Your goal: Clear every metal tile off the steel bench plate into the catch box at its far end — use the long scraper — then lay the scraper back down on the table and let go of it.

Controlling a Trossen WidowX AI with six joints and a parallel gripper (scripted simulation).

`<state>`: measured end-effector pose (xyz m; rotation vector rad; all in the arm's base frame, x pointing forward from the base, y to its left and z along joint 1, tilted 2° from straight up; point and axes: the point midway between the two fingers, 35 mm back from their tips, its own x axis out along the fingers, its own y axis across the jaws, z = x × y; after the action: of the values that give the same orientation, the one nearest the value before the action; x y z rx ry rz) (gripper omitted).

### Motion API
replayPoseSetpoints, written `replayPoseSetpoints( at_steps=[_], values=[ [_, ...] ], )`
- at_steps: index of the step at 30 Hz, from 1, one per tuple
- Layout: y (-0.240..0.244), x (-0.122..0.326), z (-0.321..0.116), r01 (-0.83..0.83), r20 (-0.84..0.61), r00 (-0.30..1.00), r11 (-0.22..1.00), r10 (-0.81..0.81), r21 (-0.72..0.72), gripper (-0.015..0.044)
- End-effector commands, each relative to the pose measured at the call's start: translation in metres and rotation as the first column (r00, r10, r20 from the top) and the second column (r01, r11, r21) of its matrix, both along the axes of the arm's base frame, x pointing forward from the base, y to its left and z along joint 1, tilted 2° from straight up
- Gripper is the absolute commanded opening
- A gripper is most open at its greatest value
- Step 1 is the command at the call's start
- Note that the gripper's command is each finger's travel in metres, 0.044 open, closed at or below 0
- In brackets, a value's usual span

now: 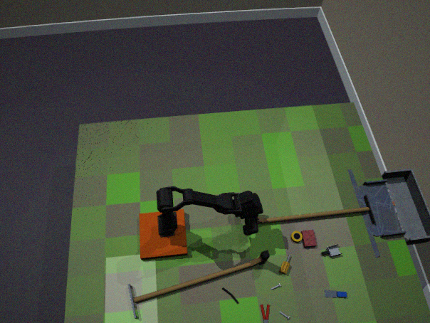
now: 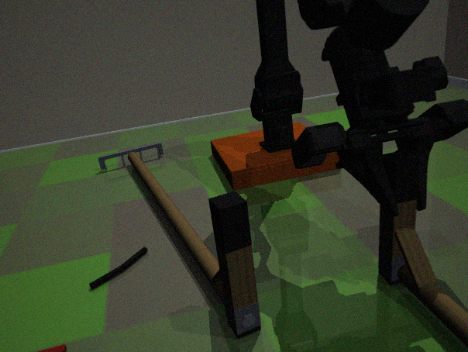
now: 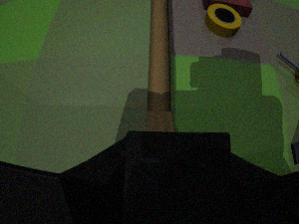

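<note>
My gripper (image 2: 408, 208) is shut on the upright grip block of the long scraper (image 1: 313, 215) (image 2: 451, 310) (image 3: 159, 54). The scraper's wooden handle runs right to a dark blade, which is over the near part of the steel bench plate (image 1: 386, 217). Whether the blade touches the plate I cannot tell. The plate shows faint pale lines; I cannot make out separate tiles on it. The grey catch box (image 1: 409, 210) adjoins its far end. A tiny orange spot (image 1: 394, 203) shows at the border between them. The fingertips are hidden in the top view.
A second long tool (image 1: 199, 280) (image 2: 174, 215) lies left of the scraper, its upright block (image 2: 240, 271) nearby. Yellow tape (image 1: 296, 236) (image 3: 223, 20) and a red block (image 1: 309, 238) lie beside the scraper handle. Several small tools lie farther off. A thin strip (image 1: 374, 246) crosses the plate's near end.
</note>
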<state>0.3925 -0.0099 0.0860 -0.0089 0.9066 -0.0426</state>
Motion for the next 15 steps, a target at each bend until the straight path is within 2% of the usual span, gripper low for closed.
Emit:
replayPoseSetpoints(
  at_steps=[1, 15],
  values=[
    [0.0, 0.008, 0.004, 0.005, 0.016, 1.0, 1.0, -0.005, 0.001, 0.0],
    [0.0, 0.023, 0.004, 0.005, 0.018, 1.0, 1.0, -0.005, 0.001, 0.0]
  ],
)
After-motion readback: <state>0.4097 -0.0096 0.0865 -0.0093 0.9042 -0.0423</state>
